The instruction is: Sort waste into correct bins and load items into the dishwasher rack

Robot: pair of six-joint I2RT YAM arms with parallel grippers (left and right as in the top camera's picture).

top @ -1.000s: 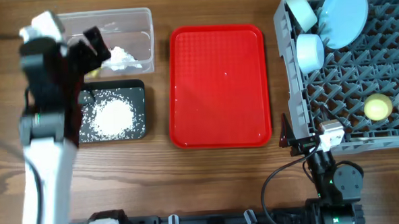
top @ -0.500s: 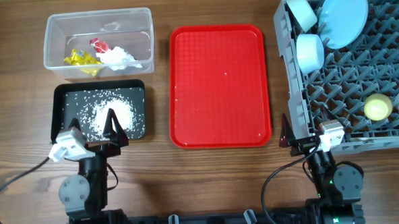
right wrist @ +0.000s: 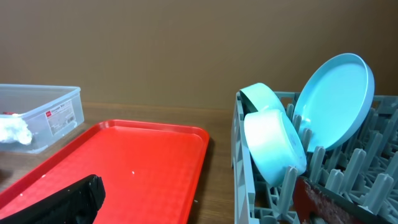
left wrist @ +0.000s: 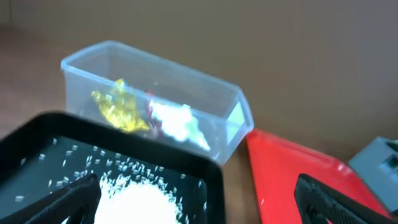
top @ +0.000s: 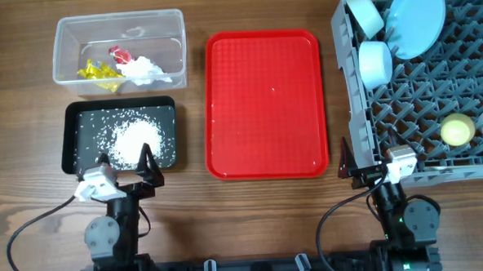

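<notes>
While the left gripper (top: 126,167) sits spread at the shallow black rectangular tray's (top: 69,143) near edge, white rice-like grains (top: 135,140) inside, crinkly wrappers (top: 96,71) and tissue (top: 143,70) lie in the clear plastic tub (top: 58,54) behind; past the flat red tray (top: 264,102), right gripper (top: 368,164), spread too, hugs the grey grid rack's (top: 420,103) near-left corner

Wooden table (top: 269,212), clear tub (top: 118,17), black tray (top: 119,104), red tray (top: 264,102), grey rack (top: 351,106)

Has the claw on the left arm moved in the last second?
Yes. The left gripper was over the clear plastic rectangular tub; now it has pulled back to the near edge of the black rectangular tray, jaws open.
</notes>
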